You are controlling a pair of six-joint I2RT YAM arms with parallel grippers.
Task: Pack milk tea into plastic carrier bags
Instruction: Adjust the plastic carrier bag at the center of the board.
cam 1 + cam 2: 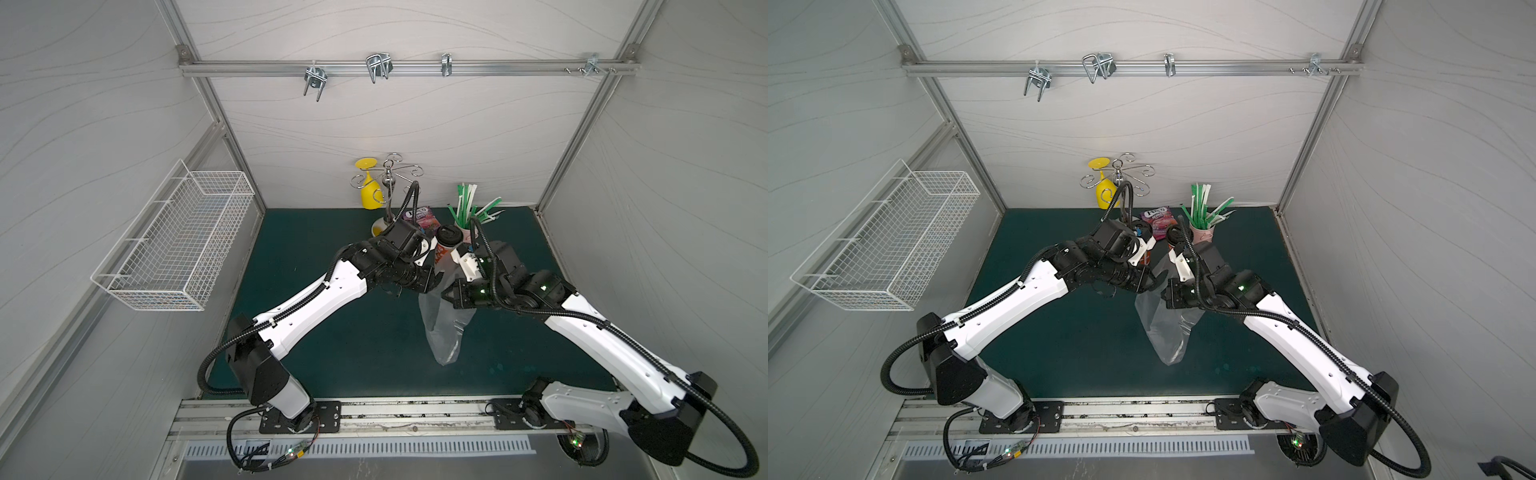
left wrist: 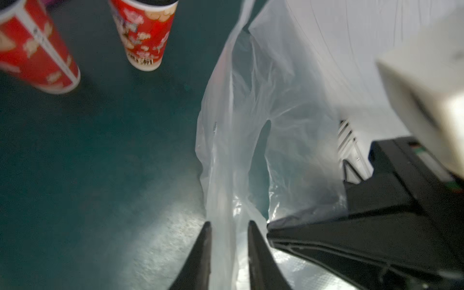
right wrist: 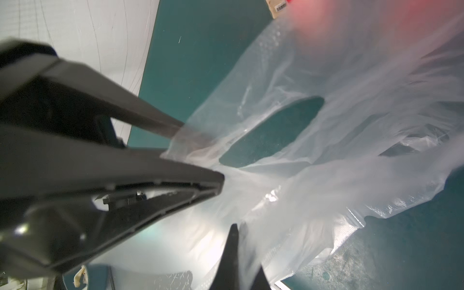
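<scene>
While both arms meet over the middle of the green mat (image 1: 332,340), I note the bag (image 1: 442,328) held between them. Its mouth end is raised at the grippers and its bottom trails toward the near edge of the mat.

Left gripper (image 2: 229,226): the fingers stand close together with a fold of the bag's rim between them. I read it as clamped on the film (a sliver of gap shows, filled with plastic).

Right gripper (image 3: 247,248): closed, pinching the bag's edge, with film running out from between its tips. From the right wrist I see the left gripper biting just beside the oval handle hole (image 3: 271,133), and the mat shows through that hole.

Cups: one cup (image 2: 37,50) and a second cup (image 2: 145,32), both red with a white pattern, stand upright on the mat. They are apart from each other and both outside the bag, near its raised end. In a top view a black lid (image 1: 449,239) shows between the two wrists.

Along the back wall I see a purple snack packet (image 1: 422,216), a holder of green and white straws (image 1: 465,212) and a yellow glass (image 1: 368,191) hanging upside down on a wire rack. A white wire basket (image 1: 178,232) hangs on the side wall.
</scene>
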